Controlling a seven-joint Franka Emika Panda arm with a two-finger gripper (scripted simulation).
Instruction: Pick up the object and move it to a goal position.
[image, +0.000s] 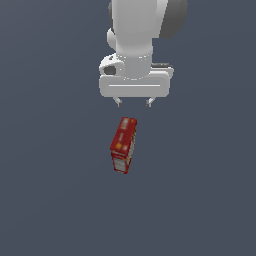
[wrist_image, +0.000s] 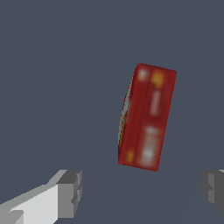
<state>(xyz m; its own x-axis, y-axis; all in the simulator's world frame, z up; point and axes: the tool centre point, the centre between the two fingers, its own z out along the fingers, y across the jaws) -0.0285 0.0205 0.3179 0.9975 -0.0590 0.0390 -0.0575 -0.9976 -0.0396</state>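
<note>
The box (image: 123, 145) lies on the dark grey floor (image: 45, 200) just in front of the gripper (image: 134, 103), apart from it; the fingers (wrist_image: 70, 192) are spread wide and hold nothing. It looks like a small rigid carton, likely light with flat smooth sides, so a pinch across the narrow width at mid-length seems best. Its yellow-white label marks are too blurred to read.

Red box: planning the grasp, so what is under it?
Only the plain grey floor shows around the red box. Its underside and the patch it covers are hidden. The open fingers don't touch it.
</note>
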